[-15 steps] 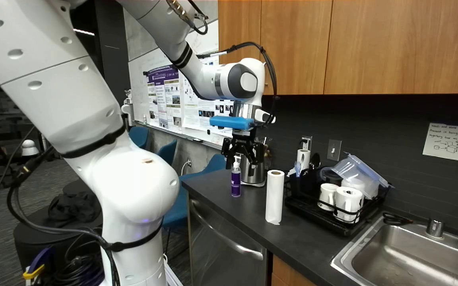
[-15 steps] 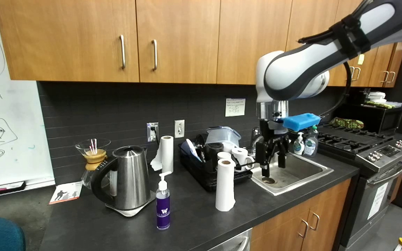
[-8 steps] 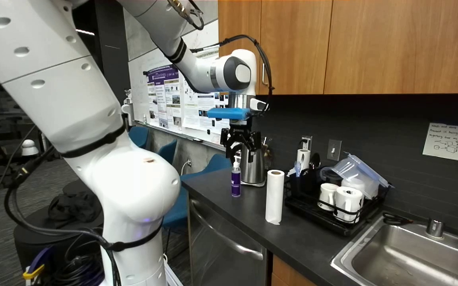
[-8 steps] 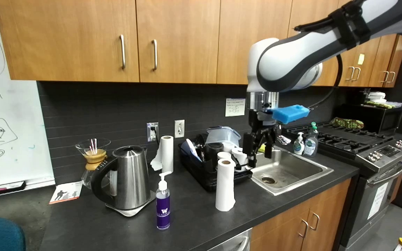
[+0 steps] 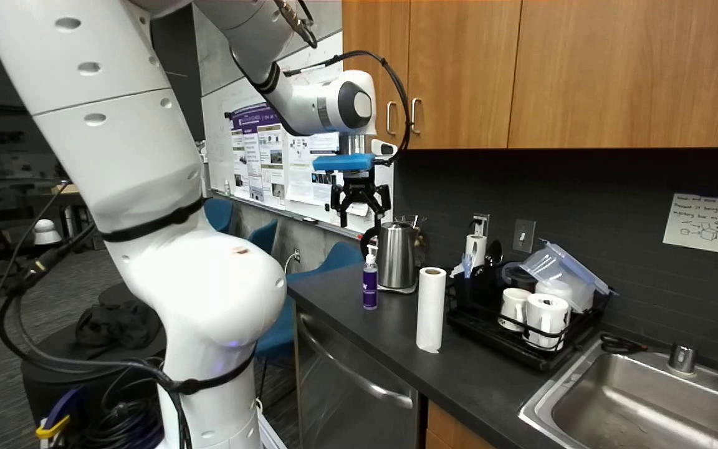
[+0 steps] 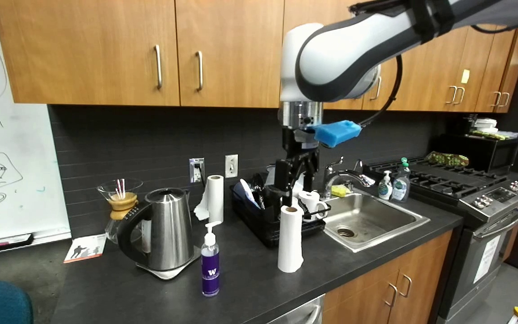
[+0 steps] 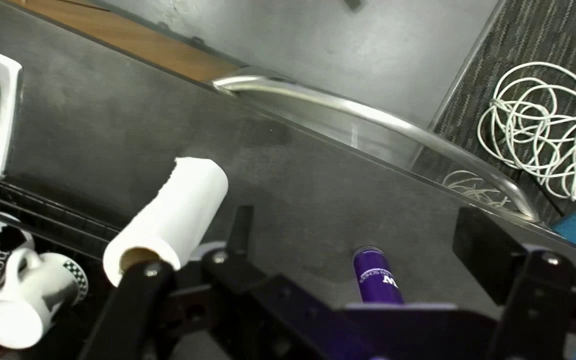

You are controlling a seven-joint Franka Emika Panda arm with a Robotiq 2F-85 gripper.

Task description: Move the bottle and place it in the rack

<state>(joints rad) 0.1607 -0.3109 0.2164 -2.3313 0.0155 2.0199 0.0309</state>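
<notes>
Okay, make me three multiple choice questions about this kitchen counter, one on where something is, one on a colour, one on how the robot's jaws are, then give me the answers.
1. Where does the bottle stand?
A. In the sink
B. On the counter, outside the rack
C. On the stove

2. What colour is its label?
A. Purple
B. Green
C. Orange

3. What state are the jaws in?
A. Shut on the bottle
B. Shut on the kettle handle
C. Open

1: B, as both exterior views show it upright on the dark surface, apart from the rack.
2: A, as purple shows behind white lettering in the wrist view.
3: C, as the wrist view shows them spread wide.
</notes>
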